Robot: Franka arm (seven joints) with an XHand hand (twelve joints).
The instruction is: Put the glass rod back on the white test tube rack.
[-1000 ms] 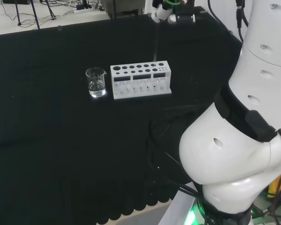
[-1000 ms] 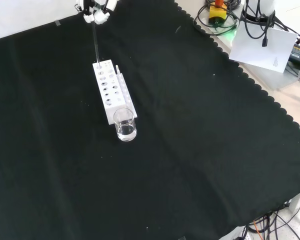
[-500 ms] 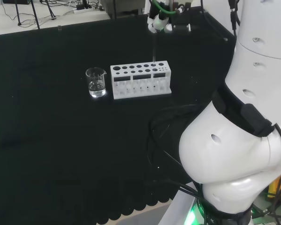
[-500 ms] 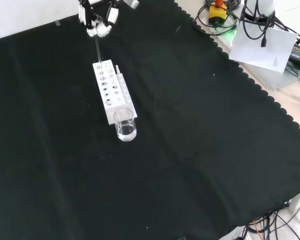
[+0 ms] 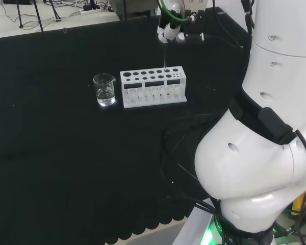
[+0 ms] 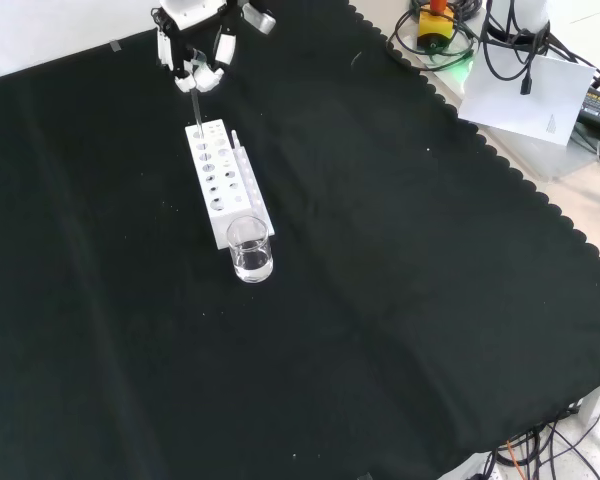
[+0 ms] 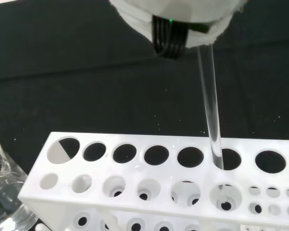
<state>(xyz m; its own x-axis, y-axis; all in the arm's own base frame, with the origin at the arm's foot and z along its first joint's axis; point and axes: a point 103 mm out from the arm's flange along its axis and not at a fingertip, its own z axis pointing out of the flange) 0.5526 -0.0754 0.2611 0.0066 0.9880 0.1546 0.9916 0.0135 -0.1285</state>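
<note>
The glass rod (image 7: 210,114) stands nearly upright with its lower end already inside a hole of the white test tube rack (image 7: 149,185) — lowering and release remain. The hand (image 6: 195,62) hangs above the rack's far end in the front view, fingers pinching the rod's top.

I worked in a laboratory test cell. My table (image 6: 400,300) was draped in black cloth with a scalloped edge. On it stood a white test tube rack (image 6: 223,180) and a clear glass beaker (image 6: 250,250) holding some clear liquid. Loose cables (image 6: 510,40) and a sheet of paper (image 6: 525,95) lay beyond the cloth's edge.
</note>
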